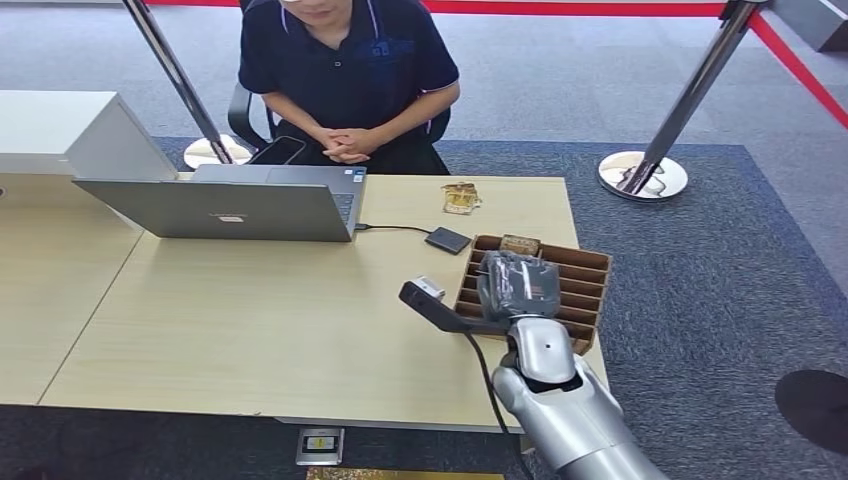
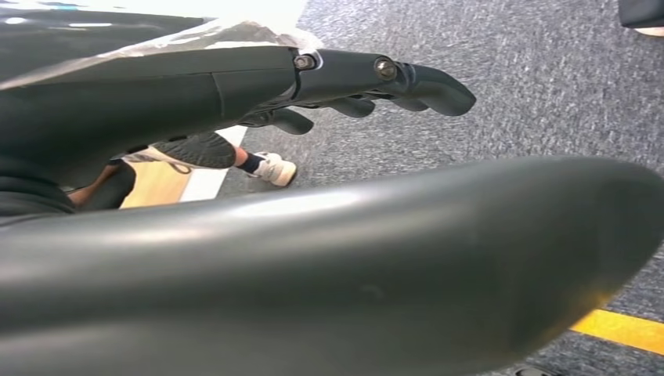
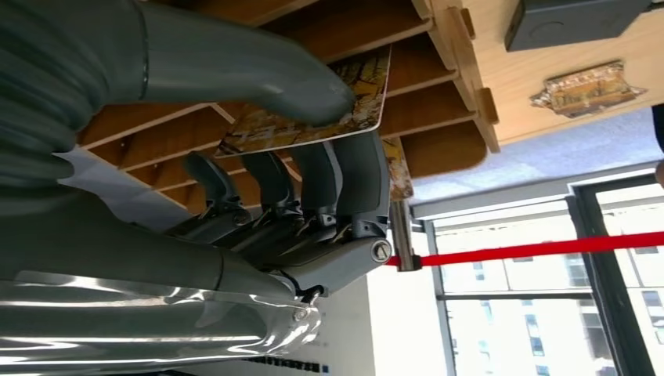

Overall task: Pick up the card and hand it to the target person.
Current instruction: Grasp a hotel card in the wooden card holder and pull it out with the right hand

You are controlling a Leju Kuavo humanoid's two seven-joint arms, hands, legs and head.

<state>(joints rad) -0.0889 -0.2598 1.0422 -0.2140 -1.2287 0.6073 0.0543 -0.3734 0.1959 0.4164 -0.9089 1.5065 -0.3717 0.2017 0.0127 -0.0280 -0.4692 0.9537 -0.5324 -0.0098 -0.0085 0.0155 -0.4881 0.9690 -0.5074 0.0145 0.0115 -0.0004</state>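
Right hand (image 1: 517,285) is hovering over the slotted wooden rack (image 1: 590,270) at the table's (image 1: 250,330) right edge, pinching a yellow patterned card (image 3: 313,117) between thumb and fingers (image 3: 344,180) just above the rack's slots. Left hand (image 2: 368,82) is hanging over grey carpet, fingers loosely curled and holding nothing. Beyond the rack, a small dark box (image 1: 447,240), a gold ornament (image 1: 460,197) and an open laptop (image 1: 230,205) are sitting before a seated person (image 1: 350,70), whose hands are resting clasped.
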